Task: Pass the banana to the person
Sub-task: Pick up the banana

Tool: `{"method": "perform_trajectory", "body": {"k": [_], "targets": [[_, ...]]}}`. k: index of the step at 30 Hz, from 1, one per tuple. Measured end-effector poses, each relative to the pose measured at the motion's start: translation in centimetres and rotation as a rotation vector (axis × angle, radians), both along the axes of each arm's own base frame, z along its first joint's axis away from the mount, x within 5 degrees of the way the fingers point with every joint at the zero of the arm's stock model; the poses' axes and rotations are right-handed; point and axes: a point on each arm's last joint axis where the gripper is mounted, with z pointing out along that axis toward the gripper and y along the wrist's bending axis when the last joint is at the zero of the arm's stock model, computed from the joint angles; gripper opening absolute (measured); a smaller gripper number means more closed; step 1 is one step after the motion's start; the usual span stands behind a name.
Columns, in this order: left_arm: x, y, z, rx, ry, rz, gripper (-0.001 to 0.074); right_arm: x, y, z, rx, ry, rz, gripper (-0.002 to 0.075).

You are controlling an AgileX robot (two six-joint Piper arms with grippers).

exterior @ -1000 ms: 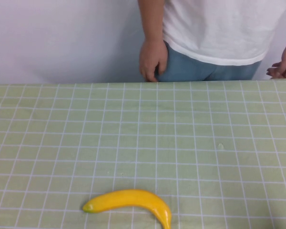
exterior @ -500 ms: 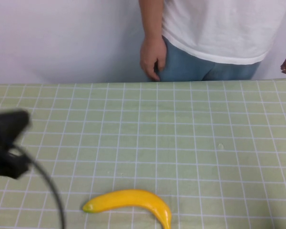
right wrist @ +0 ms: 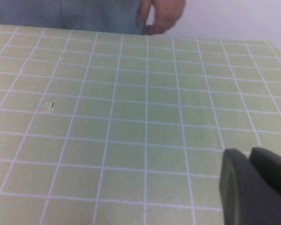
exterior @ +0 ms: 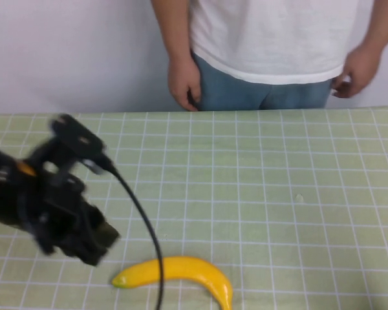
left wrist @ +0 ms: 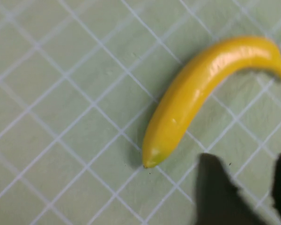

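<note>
The yellow banana (exterior: 181, 271) lies on the green checked tablecloth (exterior: 258, 194) near the front edge, one tip to the left. The left wrist view shows it (left wrist: 196, 89) lying just ahead of my fingers. My left gripper (exterior: 94, 245) hovers over the cloth just left of the banana's left tip; in the left wrist view (left wrist: 248, 187) it is open and empty. The person (exterior: 271, 45), in white T-shirt and blue jeans, stands behind the table's far edge with both hands down. My right gripper (right wrist: 249, 161) is shut and empty, low over the cloth, out of the high view.
A black cable (exterior: 145, 226) hangs from the left arm and crosses in front of the banana. A white wall (exterior: 71, 51) stands behind the table. The person's hand (right wrist: 164, 16) shows beyond the table's far edge in the right wrist view.
My left arm has swung in from the left edge toward the banana's left tip. The person has shifted to the left, and their second hand is now in view. The banana has not moved.
</note>
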Motion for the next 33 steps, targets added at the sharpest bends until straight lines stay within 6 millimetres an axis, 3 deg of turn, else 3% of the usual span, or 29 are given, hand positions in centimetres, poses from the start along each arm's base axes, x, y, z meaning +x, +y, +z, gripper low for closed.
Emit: {"method": "perform_trajectory", "body": {"k": [5,11,18,24,26,28,33], "targets": [[1.3,-2.7,-3.5,0.116,0.023,-0.122,0.0426,0.0,0.0,0.0,0.000,0.000,0.000,-0.0007],[2.9,-4.9,-7.2,0.213,-0.010,-0.207,0.0479,0.0,0.0,0.0,0.000,0.000,0.000,-0.0007],[4.3,-6.1,-11.8,0.246,0.045,-0.231,0.0483,0.0,0.0,0.0,0.000,0.000,0.000,-0.0007],[4.4,-6.4,-14.4,0.264,0.132,-0.215,0.0475,0.0,0.0,0.0,0.000,0.000,0.000,-0.0007],[4.5,-6.4,-14.7,0.262,0.149,-0.188,0.0405,0.0,0.0,0.0,0.000,0.000,0.000,-0.0007],[4.4,-6.4,-14.8,0.264,0.163,-0.181,0.0274,0.0,0.0,0.0,0.000,0.000,0.000,-0.0007],[4.3,-6.4,-14.4,0.264,0.168,-0.185,0.0280,0.0,0.0,0.0,0.000,0.000,0.000,-0.0007]]}}
